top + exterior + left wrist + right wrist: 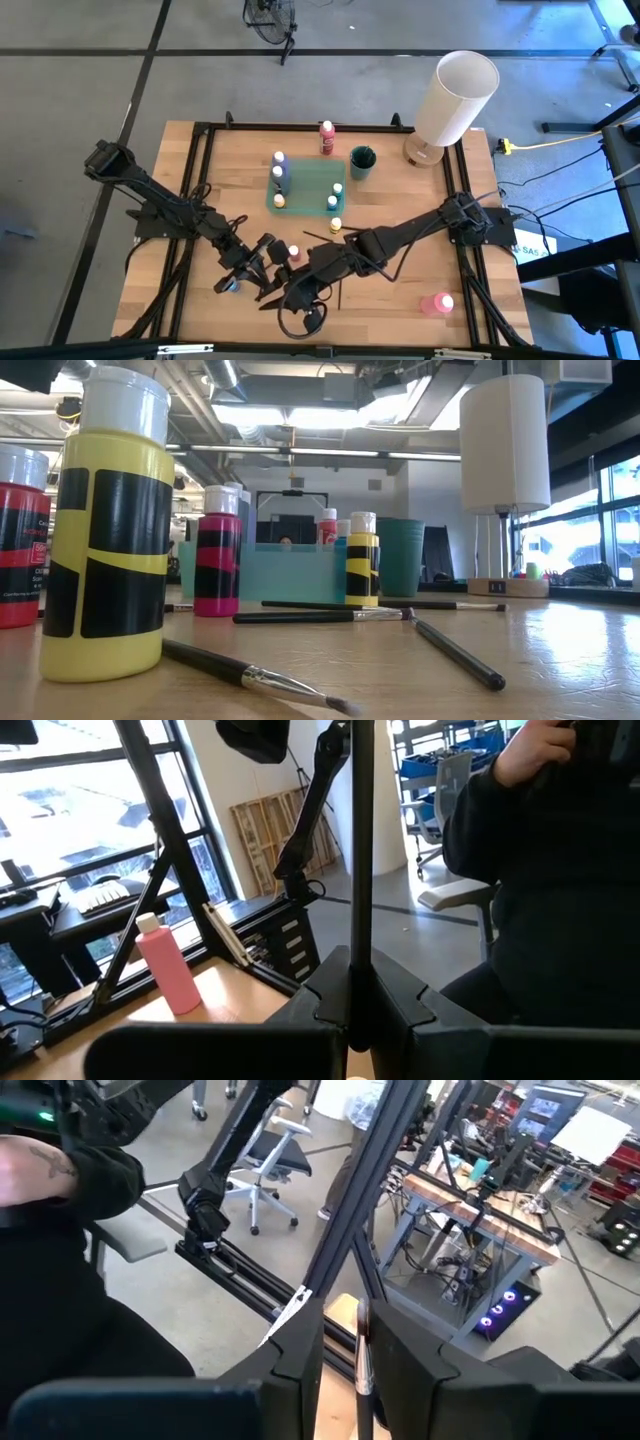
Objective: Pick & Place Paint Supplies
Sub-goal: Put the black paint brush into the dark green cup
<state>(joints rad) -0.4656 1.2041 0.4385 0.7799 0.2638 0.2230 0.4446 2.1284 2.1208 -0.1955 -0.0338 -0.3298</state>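
Seen from above, both arms meet near the table's front edge. The left gripper [262, 262] has its jaws together, and the right gripper [345, 1345] is partly open around a thin brush [363, 1370]. A teal tray [305, 187] at centre holds small paint bottles [279, 172], and a pink bottle [437, 303] lies front right

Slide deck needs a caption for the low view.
Yellow paint bottle looms in front, brushes scattered on the wooden table, teal tray and white cylinder behind.
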